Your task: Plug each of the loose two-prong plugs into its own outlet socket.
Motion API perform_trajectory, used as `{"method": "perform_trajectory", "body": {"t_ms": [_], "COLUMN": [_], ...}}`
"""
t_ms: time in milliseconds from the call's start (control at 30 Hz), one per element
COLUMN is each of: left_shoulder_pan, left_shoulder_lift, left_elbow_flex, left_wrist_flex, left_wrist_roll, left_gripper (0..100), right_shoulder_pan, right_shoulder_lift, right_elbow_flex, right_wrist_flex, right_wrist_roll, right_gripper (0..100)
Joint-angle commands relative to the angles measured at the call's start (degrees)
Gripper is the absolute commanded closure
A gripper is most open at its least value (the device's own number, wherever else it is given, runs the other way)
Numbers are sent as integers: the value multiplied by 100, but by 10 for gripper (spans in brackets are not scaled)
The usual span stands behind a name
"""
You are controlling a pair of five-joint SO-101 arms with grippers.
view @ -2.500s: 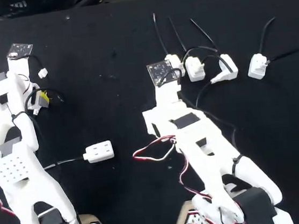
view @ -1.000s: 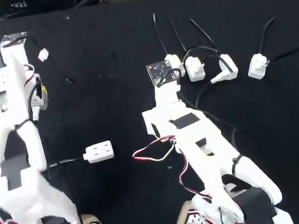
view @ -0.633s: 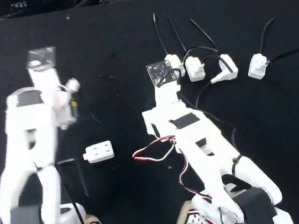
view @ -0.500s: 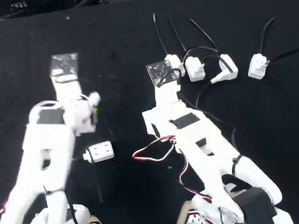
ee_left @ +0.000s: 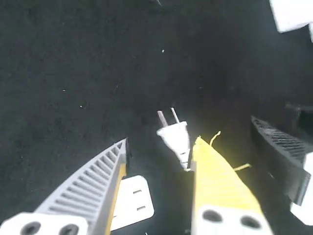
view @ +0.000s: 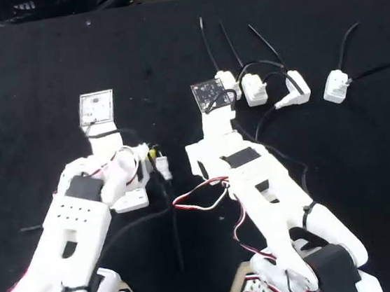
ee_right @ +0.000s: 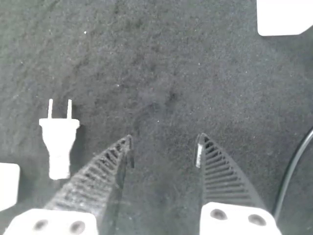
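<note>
Left end effector open, plug beside one finger | right end effector open above table

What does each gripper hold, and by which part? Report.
Right gripper: nothing. Left gripper: open, nothing clamped; two-prong plug beside its yellow finger, rear hidden; contact cannot be told.

1. Two white robot arms: left arm, right arm.
2. One white two-prong plug.
3. One white outlet socket block.
4. Four white cabled connector pieces; which are plugs or sockets is unclear.
</note>
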Motion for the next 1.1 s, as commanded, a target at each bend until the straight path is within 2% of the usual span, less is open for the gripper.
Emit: {"method": "perform_trajectory", "body": {"t_ms": [0,167,267,333,467,600,667,800,900,1067], "left_shoulder_pan": [-611,-1534,-1789,-1903,-2097,-2229,-2343,-2545,-2519,-2519], "left_shoulder_lift": [-642,-1292,-1582,-1758,-2154,-2593,-2796,-3165,-3358,-3631], "left_elbow_flex": [-119,532,1253,1657,2193,2484,2607,2774,2835,2809], "left_wrist_flex": [220,132,-316,-730,-1345,-1389,-1389,-1380,-1301,-923], "left_wrist_roll": [70,62,70,70,105,105,105,114,114,97], "left_gripper": [780,780,780,780,780,780,780,780,780,780], "right_shoulder_pan": [-53,-53,-62,-185,-976,-1943,-2198,-2180,-2066,-1855], "right_shoulder_lift": [-303,-303,-303,-303,-303,-189,-4,892,1877,3020], "right_elbow_flex": [-321,-347,-409,-479,-567,-681,-787,-1332,-1991,-3451], "right_wrist_flex": [53,290,369,360,343,334,325,352,475,1732], "right_wrist_roll": [-475,-1468,-2224,-2453,-2057,-1319,-1178,-1090,-589,26], "right_gripper": [797,797,797,797,797,797,797,797,797,797]}}
